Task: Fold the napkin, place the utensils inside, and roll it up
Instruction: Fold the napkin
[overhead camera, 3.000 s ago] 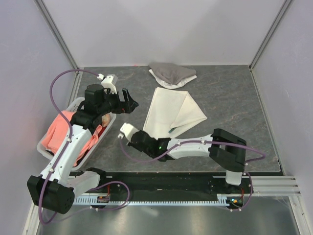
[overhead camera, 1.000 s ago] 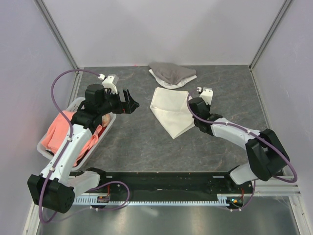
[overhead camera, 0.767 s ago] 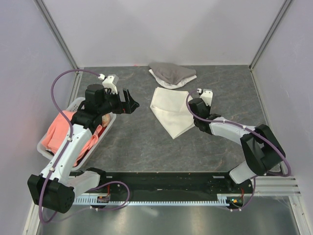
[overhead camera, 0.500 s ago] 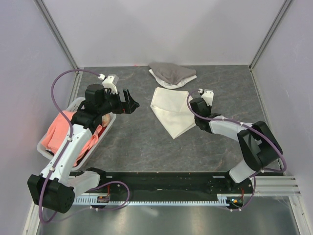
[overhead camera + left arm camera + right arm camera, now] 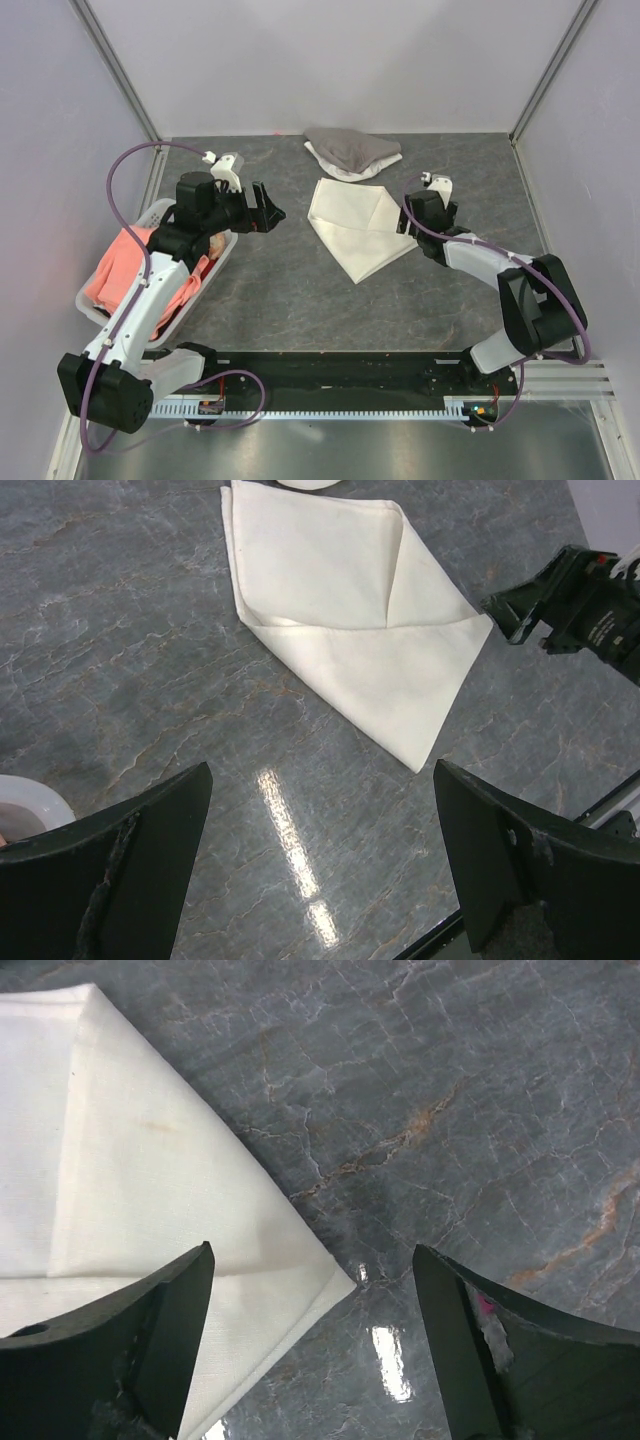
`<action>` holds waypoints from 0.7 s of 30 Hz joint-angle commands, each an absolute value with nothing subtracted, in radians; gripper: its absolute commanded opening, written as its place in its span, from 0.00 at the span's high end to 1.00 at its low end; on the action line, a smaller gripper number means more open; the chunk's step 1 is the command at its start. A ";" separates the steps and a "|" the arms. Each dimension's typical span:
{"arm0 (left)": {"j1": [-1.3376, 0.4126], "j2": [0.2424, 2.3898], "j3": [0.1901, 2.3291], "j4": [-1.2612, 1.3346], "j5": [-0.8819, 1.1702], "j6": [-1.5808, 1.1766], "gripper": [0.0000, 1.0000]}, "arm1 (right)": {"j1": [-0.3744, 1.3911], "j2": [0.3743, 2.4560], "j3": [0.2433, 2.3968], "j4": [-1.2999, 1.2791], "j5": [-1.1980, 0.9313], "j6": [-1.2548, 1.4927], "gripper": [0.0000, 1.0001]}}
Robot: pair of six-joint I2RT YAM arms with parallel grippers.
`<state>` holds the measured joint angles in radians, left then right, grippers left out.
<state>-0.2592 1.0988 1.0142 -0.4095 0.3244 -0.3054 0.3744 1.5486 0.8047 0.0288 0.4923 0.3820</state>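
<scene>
The folded cream-white cloth napkin (image 5: 352,222) is laid just left of the nearer, right end effector (image 5: 405,224), whose wide-spread, empty jaws are set over its corner.

We see the napkin (image 5: 355,225) as a cream-white cloth folded into a kite-like shape. It lies flat on the grey marbled table (image 5: 250,290), slightly toward 12 o'clock from its middle. Its long tip points to 6 o'clock, and a triangular flap overlaps the 3 o'clock side.
</scene>
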 commanded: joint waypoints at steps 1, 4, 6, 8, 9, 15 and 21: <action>-0.255 1.100 1.014 -0.377 0.351 -0.334 0.00 | 0.328 1.509 0.802 0.045 0.328 0.359 0.10; -0.255 1.103 1.012 -0.376 0.354 -0.336 0.01 | 0.296 1.531 0.792 0.034 0.281 0.376 0.11; -0.255 1.104 1.012 -0.374 0.356 -0.336 0.01 | 0.269 1.540 0.785 0.031 0.238 0.386 0.12; -0.255 1.104 1.011 -0.374 0.356 -0.337 0.01 | 0.250 1.546 0.772 0.032 0.209 0.399 0.16; -0.255 1.106 1.011 -0.373 0.357 -0.337 0.01 | 0.236 1.548 0.769 0.034 0.184 0.400 0.18; -0.255 1.106 1.012 -0.368 0.364 -0.341 0.01 | 0.201 1.569 0.753 0.055 0.143 0.394 0.36; -0.255 1.108 1.008 -0.367 0.365 -0.342 0.01 | 0.181 1.605 0.762 0.058 0.092 0.384 0.52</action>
